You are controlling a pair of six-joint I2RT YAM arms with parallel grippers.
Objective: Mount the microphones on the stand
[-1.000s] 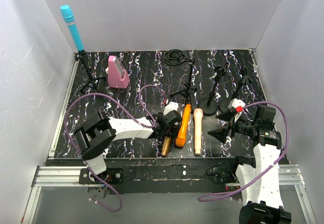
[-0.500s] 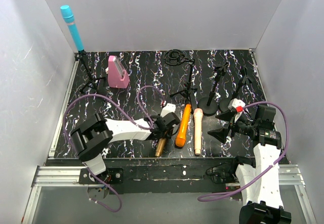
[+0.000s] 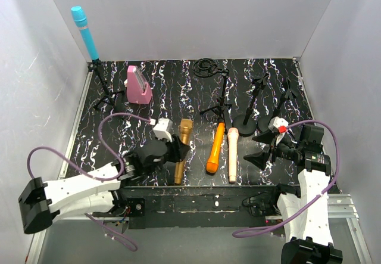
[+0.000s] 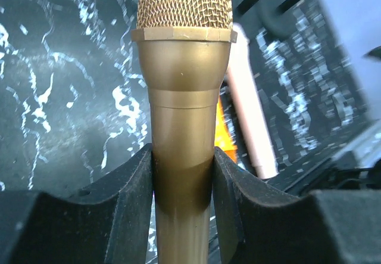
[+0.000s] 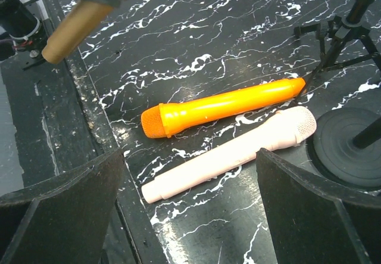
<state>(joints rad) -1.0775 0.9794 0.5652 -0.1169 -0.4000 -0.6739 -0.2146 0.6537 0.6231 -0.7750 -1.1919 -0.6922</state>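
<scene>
Pincer (image 4: 183,162) around gold microphone (image 4: 182,79) (perhaps aloft)

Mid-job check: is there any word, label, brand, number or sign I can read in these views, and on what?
None readable. The gold microphone, close in the left wrist view, shows no print; nor do the orange microphone and pale pink microphone. The red-and-white tag is too small to tell.

Bright, even light comes from above and the shadows are soft. The glossy black marbled table (image 3: 172,85) shows weak glare. In the left wrist view the gold metallic microphone (image 4: 182,127) is sharp and the background is blurred.
</scene>
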